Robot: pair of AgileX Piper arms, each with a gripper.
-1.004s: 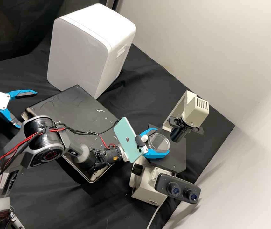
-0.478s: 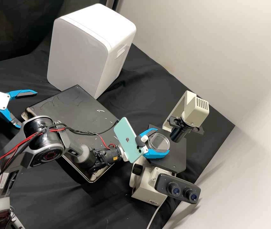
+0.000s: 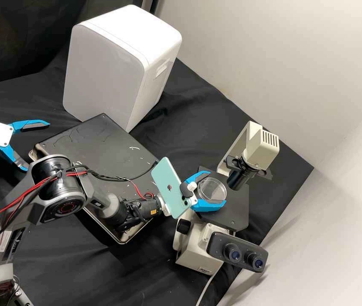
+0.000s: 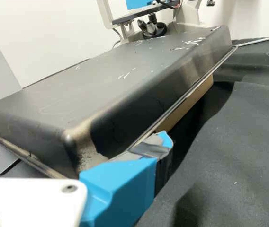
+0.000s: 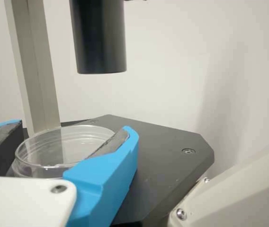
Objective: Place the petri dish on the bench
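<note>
A clear round petri dish point(image 3: 212, 189) point(image 5: 61, 149) sits on the black stage point(image 3: 237, 209) point(image 5: 165, 151) of a cream microscope, right of centre in the high view. My right gripper point(image 3: 206, 190) point(image 5: 66, 136) is level with the stage. Its blue fingers point(image 5: 111, 165) press the dish's rim from both sides, so it is shut on the dish. The microscope's black condenser tube point(image 5: 97, 35) hangs just behind the dish. At the bench's far left my left gripper point(image 3: 33, 144) point(image 4: 75, 137) stands open beside the corner of a black tray, holding nothing.
A scuffed black tray point(image 3: 100, 144) point(image 4: 111, 90) lies upside down mid-bench, under the right arm. A tall white box point(image 3: 121, 63) stands behind it. The microscope body and eyepieces point(image 3: 240, 255) sit at the bench's front right. A mint phone point(image 3: 170, 187) is mounted on the right wrist.
The right wrist has shifted very slightly to the left. The dish, the fingers around it and the left arm look as before.
</note>
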